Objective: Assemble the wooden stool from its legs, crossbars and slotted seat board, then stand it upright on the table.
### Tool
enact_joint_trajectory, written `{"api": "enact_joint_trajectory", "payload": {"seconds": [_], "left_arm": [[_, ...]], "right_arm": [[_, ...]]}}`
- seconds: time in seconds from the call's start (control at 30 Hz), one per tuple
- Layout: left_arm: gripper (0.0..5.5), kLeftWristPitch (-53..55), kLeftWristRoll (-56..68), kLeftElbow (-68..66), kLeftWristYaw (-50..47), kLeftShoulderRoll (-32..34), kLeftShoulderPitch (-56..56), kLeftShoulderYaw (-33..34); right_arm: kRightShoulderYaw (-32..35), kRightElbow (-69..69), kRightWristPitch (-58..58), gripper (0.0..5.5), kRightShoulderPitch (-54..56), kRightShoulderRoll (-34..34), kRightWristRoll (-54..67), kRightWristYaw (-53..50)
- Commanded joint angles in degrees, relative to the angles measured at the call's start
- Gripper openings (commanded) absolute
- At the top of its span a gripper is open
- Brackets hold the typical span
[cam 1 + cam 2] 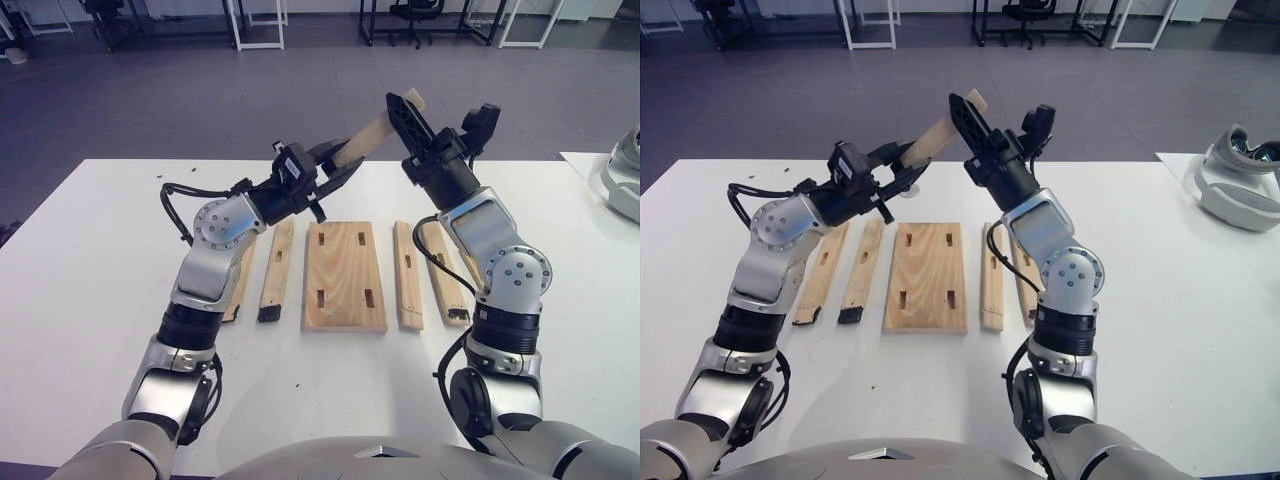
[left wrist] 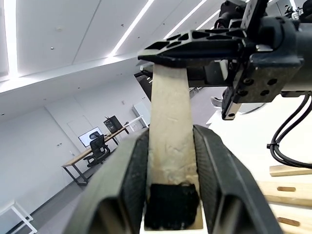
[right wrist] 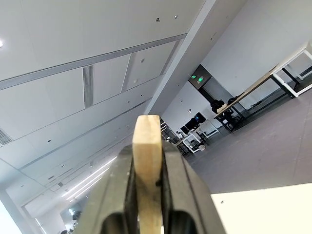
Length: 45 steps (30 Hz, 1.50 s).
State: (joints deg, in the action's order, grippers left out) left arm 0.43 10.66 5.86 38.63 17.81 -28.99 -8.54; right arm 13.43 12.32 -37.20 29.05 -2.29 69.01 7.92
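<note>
Above table (image 1: 100,230), left end effector (image 1: 342,166) and right end effector (image 1: 402,108) clamp one leg (image 1: 368,137).

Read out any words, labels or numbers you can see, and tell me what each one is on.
Green lit sign high on the far wall: too small to read.
Monitor screen in the room behind: blurred, unreadable.
Seat board and the held wooden bar: no print visible.
Nothing else is legible.
</note>
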Motion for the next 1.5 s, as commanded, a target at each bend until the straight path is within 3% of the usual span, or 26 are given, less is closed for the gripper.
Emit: {"api": "enact_joint_trajectory", "payload": {"seconds": [0.03, 0.17, 0.47, 0.73, 1.0, 1.2, 1.5], "left_arm": [[2.12, 1.66, -0.67, 0.34, -0.94, 0.87, 2.56, 0.6], [2.98, 3.15, -0.4, 0.71, -4.3, 1.64, 7.42, 4.1], [3.0, 6.28, 1.81, -0.59, -12.74, -0.77, 10.53, 11.52], [3.0, 6.08, 1.8, -1.28, -14.32, -1.07, 10.82, 11.96], [3.0, 5.84, 1.44, -1.23, -15.22, -1.0, 11.36, 12.08], [3.0, 5.71, 1.03, -0.74, -15.82, -1.23, 11.99, 11.75], [3.0, 5.78, 0.69, -0.07, -16.37, -1.41, 12.81, 11.35]], "right_arm": [[2.25, 2.97, 4.38, 0.42, -10.98, -1.87, -7.28, -0.75], [1.01, 2.13, 11.75, 0.42, -21.49, -2.95, -20.2, 0.47], [0.73, -7.49, 18.79, 0.42, -23.88, -1.93, -32.91, -0.91], [-0.3, -11.83, 20.52, 0.42, -23.38, -2.86, -38.25, -1.3], [-6.54, -12.22, 18.7, 0.42, -24.31, -8.15, -47.06, 1.57], [-3.71, -10.71, 18.18, 0.42, -25.91, -6.88, -42.72, 1.71], [-3.22, -6.02, 22.92, 0.41, -26.72, -15.19, -37.43, 22.63]]}}
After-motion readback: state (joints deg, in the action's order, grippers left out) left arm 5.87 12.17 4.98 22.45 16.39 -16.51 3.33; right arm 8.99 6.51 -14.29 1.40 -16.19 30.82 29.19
